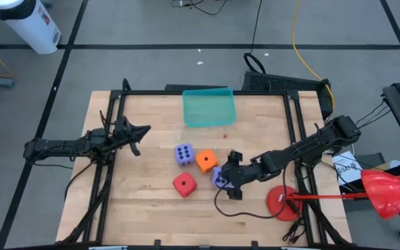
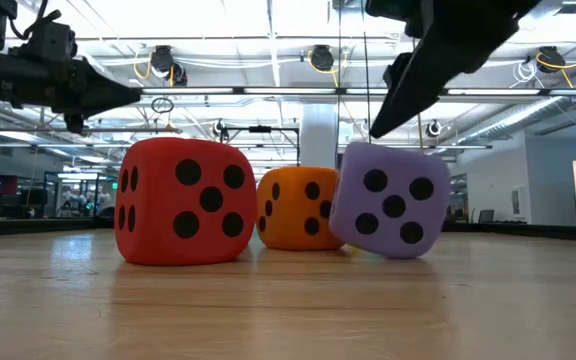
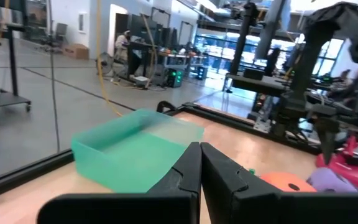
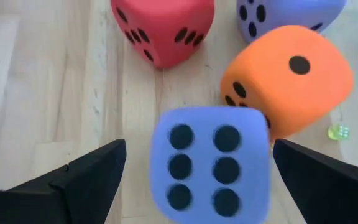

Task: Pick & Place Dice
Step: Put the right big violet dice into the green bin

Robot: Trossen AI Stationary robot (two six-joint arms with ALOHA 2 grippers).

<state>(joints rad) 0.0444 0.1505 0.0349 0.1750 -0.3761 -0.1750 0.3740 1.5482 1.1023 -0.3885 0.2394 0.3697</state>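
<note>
Four dice lie mid-table: a purple die (image 1: 184,154), an orange die (image 1: 205,160), a red die (image 1: 184,184) and a second purple die (image 1: 220,178). That second purple die (image 4: 210,165) stands tilted on the wood beside the orange die (image 4: 288,78), its lower edge (image 2: 388,252) down. My right gripper (image 4: 199,144) hangs open above it, slanting down, one finger on either side and both clear of it. My left gripper (image 1: 143,133) is shut, level, above the table's left part.
A green tray (image 1: 208,107) sits at the far middle edge. A red round disc (image 1: 283,203) with a red funnel-shaped piece (image 1: 387,191) stands at the near right. A dark cable (image 1: 245,212) loops on the wood near the disc. Bare wood lies near left.
</note>
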